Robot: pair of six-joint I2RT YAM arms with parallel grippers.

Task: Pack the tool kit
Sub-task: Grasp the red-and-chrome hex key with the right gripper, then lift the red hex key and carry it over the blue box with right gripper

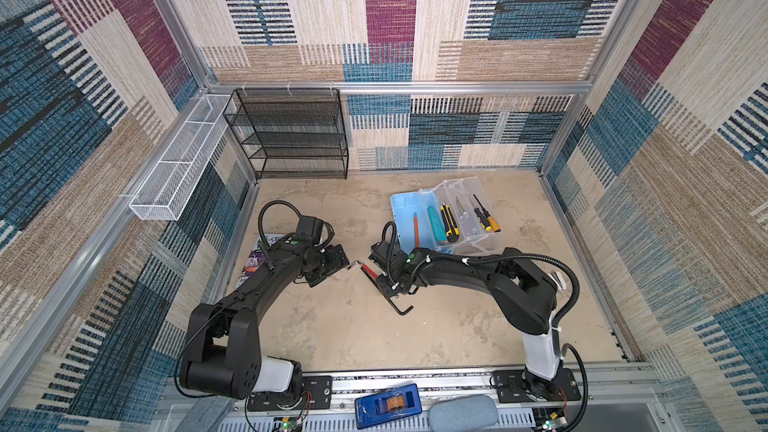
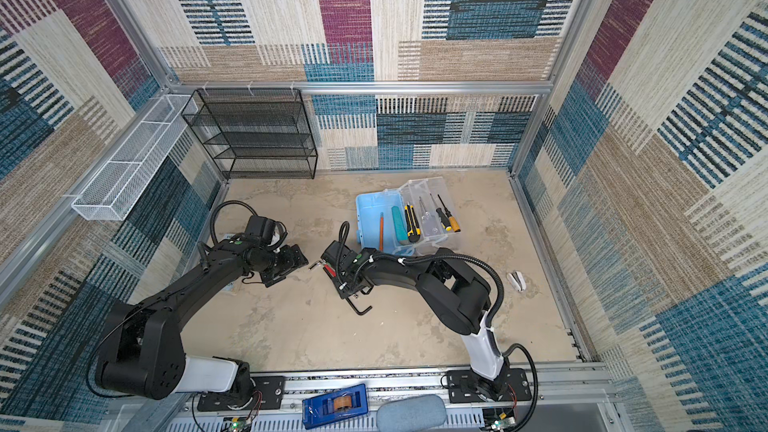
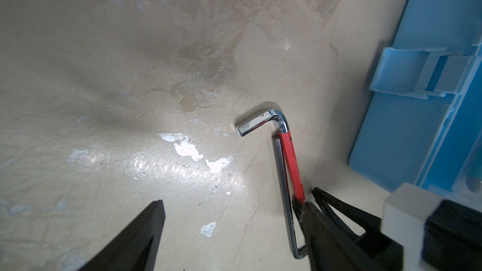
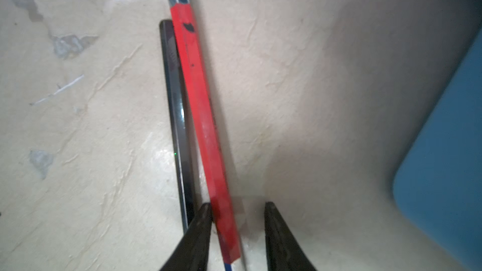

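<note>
The case (image 1: 405, 211) was pale blue and its lid (image 1: 465, 189) clear. The pencil (image 1: 416, 228) was orange, one utility knife (image 1: 434, 224) teal, the other utility knife (image 1: 449, 223) yellow and black. A screwdriver (image 1: 487, 216) had a black and amber handle. The red-sleeved hex key (image 4: 200, 105) was chrome at its bend, the plain hex key (image 4: 178, 105) dark grey. The desk (image 1: 353, 326) was mottled beige with pale scuffs. The walls (image 1: 390, 14) bore woven patches of maroon, blue, cream and tan, some striped.

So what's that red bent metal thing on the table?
The red hex key is an L-shaped chrome bar with a red sleeve along its long arm. It lies on the beige table, close beside a thinner dark hex key. The right end effector straddles its sleeve, jaws not closed.
</note>
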